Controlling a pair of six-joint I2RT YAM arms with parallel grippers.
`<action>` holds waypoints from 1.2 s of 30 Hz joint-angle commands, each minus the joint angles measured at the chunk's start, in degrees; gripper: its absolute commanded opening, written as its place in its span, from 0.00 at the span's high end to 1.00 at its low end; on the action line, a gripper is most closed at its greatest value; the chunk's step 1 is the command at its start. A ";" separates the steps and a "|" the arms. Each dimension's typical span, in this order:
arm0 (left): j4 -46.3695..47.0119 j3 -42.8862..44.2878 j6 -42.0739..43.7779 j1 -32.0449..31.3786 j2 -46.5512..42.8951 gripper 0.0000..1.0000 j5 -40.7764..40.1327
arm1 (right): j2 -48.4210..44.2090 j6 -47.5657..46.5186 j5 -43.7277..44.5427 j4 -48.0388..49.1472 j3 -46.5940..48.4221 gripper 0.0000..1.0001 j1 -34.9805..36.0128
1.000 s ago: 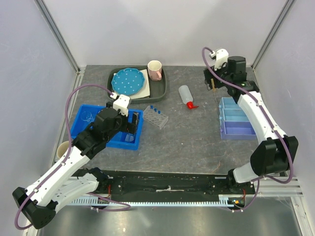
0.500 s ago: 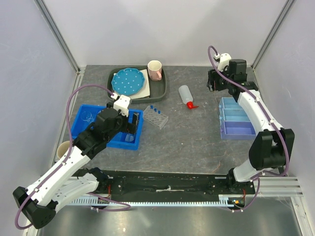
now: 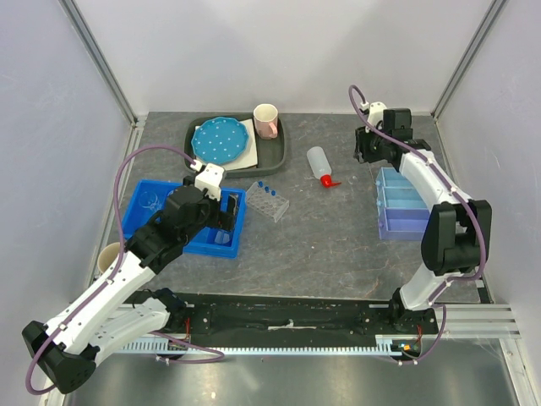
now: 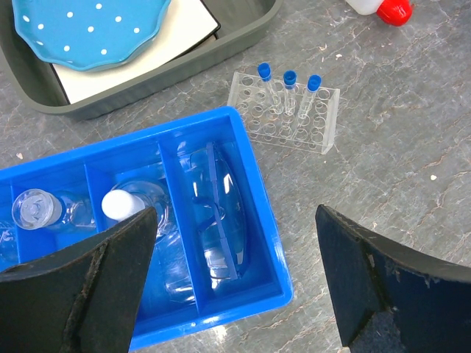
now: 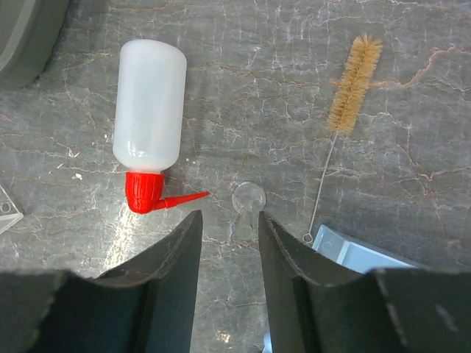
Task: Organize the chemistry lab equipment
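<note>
- Grey marbled table (image 3: 338, 245): most open room is in the middle and along the near side, between the bins on the left and right.
- The blue bin (image 4: 259, 191) sits on the left, divided into compartments. Clear goggles (image 4: 217, 213) lie in its right compartment, and small glass flasks (image 4: 37, 208) in those to the left.
- The left gripper (image 4: 235, 213) hangs over the right end of this bin with its fingers (image 4: 96, 287) spread wide and grasping nothing. The goggles lie below the gap, and the bin's right wall runs under it too.
- A grey tray (image 4: 243, 37) lies just beyond the bin, holding a blue dotted plate (image 4: 88, 22). A mug (image 3: 266, 120) stands at its far right corner.
- A pale blue divided tray (image 3: 404, 222) lies on the right, well apart from the bin.
- The right gripper (image 5: 229, 215) hovers at the far end of that tray with its fingers (image 5: 294, 279) parted only narrowly and clamping nothing that shows.
- The white squeeze bottle (image 5: 149, 110) lies on its side left of those fingers, its red nozzle pointing toward them.
- A clear tube rack (image 4: 283, 121) stands just right of the bin and apart from it, with three blue-capped tubes (image 4: 287, 92) upright along its far row.
- A brown brush (image 5: 355, 77) lies to the right of the right gripper, bristles far. Its wire handle ends at the pale tray's corner.
- A small clear glass piece (image 5: 249, 197) rests on the table just beyond the right fingertips, in line with the gap. I cannot tell whether anything touches it.
</note>
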 commanded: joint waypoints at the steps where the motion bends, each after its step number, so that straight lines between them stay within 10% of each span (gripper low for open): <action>1: 2.46 -0.07 2.49 -0.01 -0.31 0.06 -1.31 | 1.00 -0.22 -0.23 1.37 1.61 0.60 -0.05; 25: 2.46 -0.15 2.40 -0.01 -0.31 0.06 -1.49 | 2.06 -3.04 1.53 2.86 2.05 0.89 0.03; 36: 2.55 -0.07 2.31 -0.01 -0.13 0.06 -0.79 | -11.28 -2.69 -0.93 0.76 -0.06 0.91 -2.60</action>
